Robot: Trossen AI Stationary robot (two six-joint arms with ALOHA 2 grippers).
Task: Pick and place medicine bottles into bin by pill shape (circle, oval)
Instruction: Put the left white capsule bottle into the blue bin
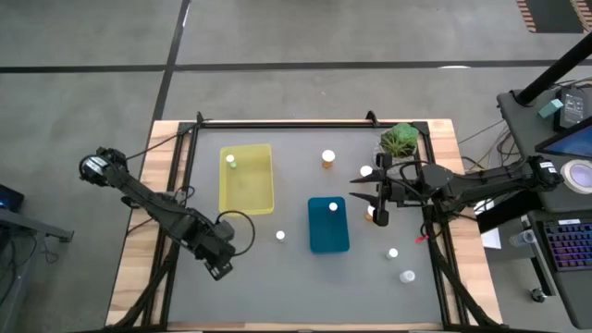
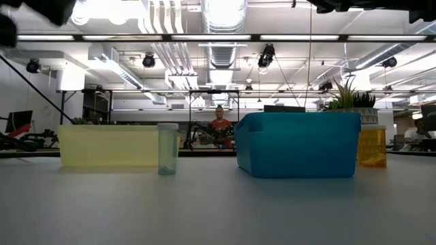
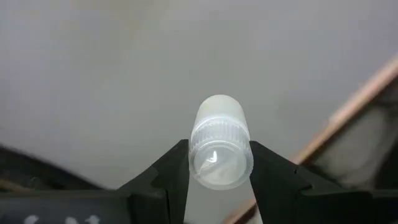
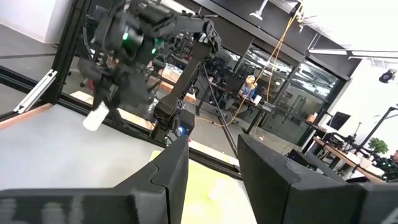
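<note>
My left gripper (image 1: 219, 268) hangs over the table's near left part, shut on a small white bottle (image 3: 221, 146); the bottle also shows in the right wrist view (image 4: 96, 117). My right gripper (image 1: 379, 199) is open and empty (image 4: 214, 180), pointing toward the table's left, right of the blue bin (image 1: 327, 225). An orange bottle (image 1: 372, 213) stands close by it. One bottle lies in the yellow bin (image 1: 230, 161) and one in the blue bin (image 1: 334, 207). Others stand on the table: (image 1: 327, 159), (image 1: 366, 171), (image 1: 280, 236), (image 1: 393, 252), (image 1: 407, 276). My left gripper pinches the bottle's ribbed end (image 3: 194, 144) between its two fingers, one on each side. The bottle's rounded other end (image 3: 219, 107) sticks out past the fingertips. The bottle is lifted clear of the table and slants downward from the gripper.
The yellow bin (image 1: 247, 178) stands at far left and the blue bin at the middle. A potted green plant (image 1: 399, 141) stands at the far right corner. In the low view a clear bottle (image 2: 167, 148) stands before the yellow bin (image 2: 109, 145). A person (image 2: 219, 121) is far behind.
</note>
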